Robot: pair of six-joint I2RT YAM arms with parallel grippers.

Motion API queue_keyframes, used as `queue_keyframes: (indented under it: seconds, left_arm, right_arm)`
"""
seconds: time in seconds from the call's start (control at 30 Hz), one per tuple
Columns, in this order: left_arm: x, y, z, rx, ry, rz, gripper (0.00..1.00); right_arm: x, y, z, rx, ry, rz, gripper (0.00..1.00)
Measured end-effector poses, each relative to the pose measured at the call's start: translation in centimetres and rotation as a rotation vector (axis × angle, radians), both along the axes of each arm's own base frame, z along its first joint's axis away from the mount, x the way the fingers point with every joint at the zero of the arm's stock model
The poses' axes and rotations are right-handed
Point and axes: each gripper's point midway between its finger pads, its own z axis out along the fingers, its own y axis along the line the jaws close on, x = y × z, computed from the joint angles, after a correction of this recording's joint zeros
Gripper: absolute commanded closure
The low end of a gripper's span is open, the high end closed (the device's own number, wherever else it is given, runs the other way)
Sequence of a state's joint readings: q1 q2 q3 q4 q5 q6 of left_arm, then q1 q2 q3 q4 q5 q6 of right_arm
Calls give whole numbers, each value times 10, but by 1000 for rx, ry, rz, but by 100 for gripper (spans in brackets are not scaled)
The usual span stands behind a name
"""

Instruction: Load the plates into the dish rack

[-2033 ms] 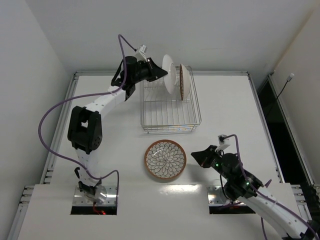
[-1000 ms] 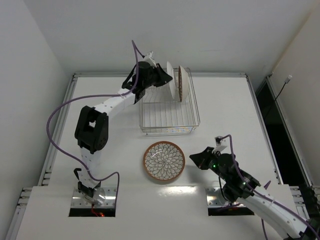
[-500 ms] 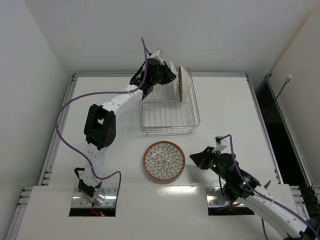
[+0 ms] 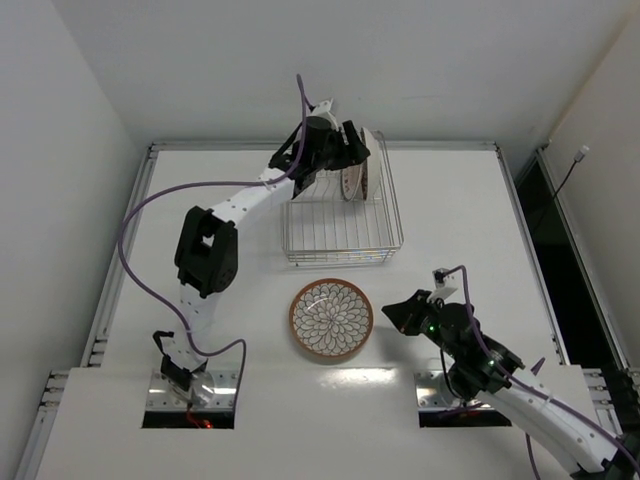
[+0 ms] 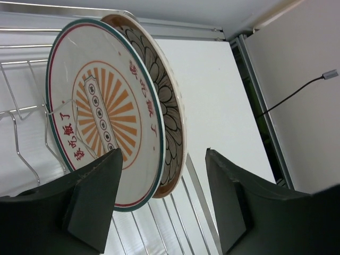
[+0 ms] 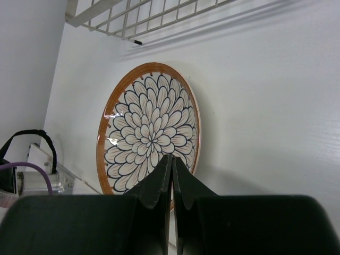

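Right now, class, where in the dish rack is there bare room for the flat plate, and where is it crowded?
Free: the near and left slots of the dish rack, between its front rim and the standing plates. Crowded: the far right corner, where the striped plate and a petal plate stand close, the open left gripper at them.

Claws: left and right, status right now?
Left claw: open, fingers spread wide at the orange-striped plate standing in the dish rack, not clamping it.
Right claw: closed, holding nothing.
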State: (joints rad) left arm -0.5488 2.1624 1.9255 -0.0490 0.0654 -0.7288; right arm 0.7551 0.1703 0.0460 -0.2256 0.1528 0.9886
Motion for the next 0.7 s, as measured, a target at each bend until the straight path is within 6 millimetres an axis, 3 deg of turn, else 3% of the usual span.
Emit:
queue_keyframes:
  seconds: [0.2, 0.23, 0.3, 0.4, 0.47, 0.53, 0.6, 0.7]
  left_arm:
    - [-6, 3, 2, 27, 1, -8, 29]
    - [-9, 6, 5, 37, -4, -10, 21]
    - [-19, 11, 14, 57, -16, -17, 19]
    - [-35, 14, 42, 85, -59, -34, 18]
    - [-51, 12, 63, 110, -104, -56, 18]
    - [-80, 8, 79, 148, -154, -89, 18]
    - [-108, 7, 83, 178, -180, -114, 18]
    - [-158, 19, 71, 248, -184, -155, 18]
  right_arm:
    - [0, 0, -2, -8, 8, 0, 91]
    - [0, 0, -3, -10, 10, 0, 85]
    - [0, 0, -6, -20, 21, 0, 69]
    - [-2, -1, -17, -55, 60, -1, 59]
    - [-3, -3, -25, -80, 87, 0, 58]
    - [-6, -5, -35, -109, 123, -1, 57]
    - [-8, -7, -44, -136, 155, 0, 57]
    - [-14, -7, -56, -170, 204, 16, 54]
